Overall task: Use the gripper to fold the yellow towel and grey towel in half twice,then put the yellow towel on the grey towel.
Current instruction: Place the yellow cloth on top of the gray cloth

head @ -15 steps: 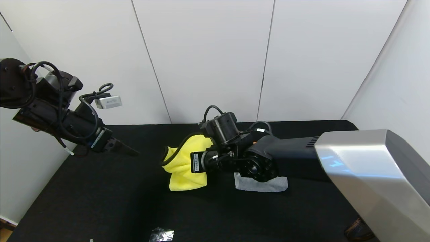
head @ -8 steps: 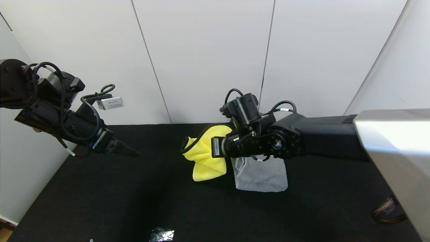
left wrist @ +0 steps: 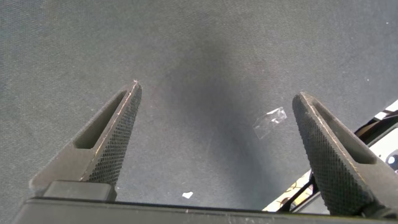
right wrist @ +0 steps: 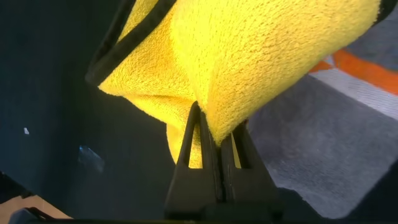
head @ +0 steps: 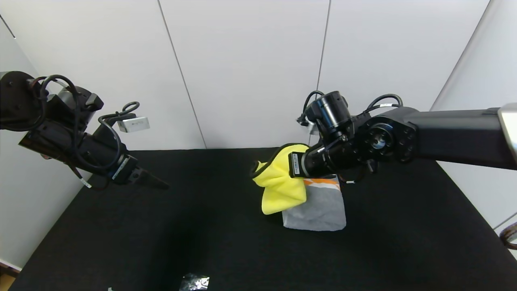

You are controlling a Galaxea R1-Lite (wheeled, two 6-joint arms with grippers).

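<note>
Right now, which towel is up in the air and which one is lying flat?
The yellow towel hangs in the air, pinched by the right gripper. The grey towel, the one with orange stripes, lies folded flat on the black table.

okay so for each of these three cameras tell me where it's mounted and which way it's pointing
Head view: on the robot's head, facing forward and down at the black table; both arms show.
Left wrist view: on the left arm, facing down at bare table between the open left gripper.
Right wrist view: on the right arm, facing along the right gripper, shut on the yellow towel.
Shared: head and right wrist views both show the yellow towel above the grey towel.
</note>
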